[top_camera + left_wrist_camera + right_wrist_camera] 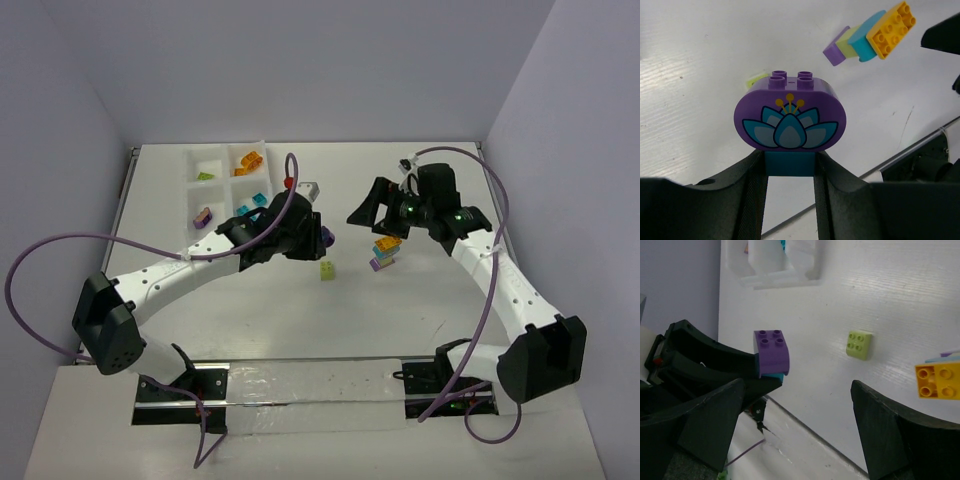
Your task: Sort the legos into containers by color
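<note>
My left gripper [790, 172] is shut on a teal brick [790, 164] that carries a purple oval brick with a lotus picture [790, 117]. In the top view it [316, 238] holds them above the table's middle. A lime green brick [327, 270] lies on the table just below; the right wrist view shows it too [859, 345]. A clump of orange, teal, lime and purple bricks [384, 250] lies to the right. My right gripper [372, 207] is open and empty, just above that clump. The white tray [228, 181] stands at the far left.
The tray's compartments hold a lime brick [205, 176], orange bricks [248, 162], a purple brick [203, 216] and teal bricks [250, 205]. A purple cable [290, 190] loops over the left arm near the tray. Walls close in the table on three sides.
</note>
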You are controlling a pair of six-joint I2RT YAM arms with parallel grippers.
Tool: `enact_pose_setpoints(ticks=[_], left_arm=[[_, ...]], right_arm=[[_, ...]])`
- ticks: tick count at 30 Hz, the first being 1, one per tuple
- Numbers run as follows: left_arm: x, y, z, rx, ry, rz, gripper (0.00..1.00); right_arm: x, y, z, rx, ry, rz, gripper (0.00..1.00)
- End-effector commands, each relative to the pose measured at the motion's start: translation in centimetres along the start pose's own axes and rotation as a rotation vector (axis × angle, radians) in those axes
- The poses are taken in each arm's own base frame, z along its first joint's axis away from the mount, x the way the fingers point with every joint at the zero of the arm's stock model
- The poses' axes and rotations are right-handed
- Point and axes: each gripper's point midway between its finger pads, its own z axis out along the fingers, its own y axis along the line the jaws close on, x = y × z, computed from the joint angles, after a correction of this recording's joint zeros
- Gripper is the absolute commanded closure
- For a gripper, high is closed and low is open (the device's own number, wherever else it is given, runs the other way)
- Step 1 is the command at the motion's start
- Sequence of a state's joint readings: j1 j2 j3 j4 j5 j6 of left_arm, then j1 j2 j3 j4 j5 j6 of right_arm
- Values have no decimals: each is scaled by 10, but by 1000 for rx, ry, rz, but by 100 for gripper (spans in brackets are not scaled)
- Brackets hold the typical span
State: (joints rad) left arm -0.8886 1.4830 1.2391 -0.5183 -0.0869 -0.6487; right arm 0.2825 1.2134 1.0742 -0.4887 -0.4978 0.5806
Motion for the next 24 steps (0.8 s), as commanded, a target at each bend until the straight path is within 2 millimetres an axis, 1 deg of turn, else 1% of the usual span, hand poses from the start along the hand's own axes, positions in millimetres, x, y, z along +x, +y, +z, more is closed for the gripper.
enact_pose_setpoints(ticks=[1, 5, 10, 15, 18, 20, 24], left_arm=[[-26, -29, -16, 116, -69, 15, 100], [-30, -34, -22, 141, -82, 9, 100], [-34, -37, -24, 151, -94, -3, 100], [-34, -39, -24, 160, -93, -6, 100], [-34, -40, -26, 166, -92, -7, 100], [-35, -40, -27, 166, -95, -8, 100], [-37, -40, -31, 168, -104, -7, 100]], right_arm=[[-7, 31, 1, -73, 18, -34, 6], [0, 38, 13, -119, 51, -13, 9], [14, 43, 27, -135, 122, -20, 13], [31, 53, 38, -178, 188, -35, 16], [35, 54, 42, -183, 203, -40, 18], [36, 56, 45, -191, 207, -44, 23], [36, 58, 48, -203, 217, -47, 43]])
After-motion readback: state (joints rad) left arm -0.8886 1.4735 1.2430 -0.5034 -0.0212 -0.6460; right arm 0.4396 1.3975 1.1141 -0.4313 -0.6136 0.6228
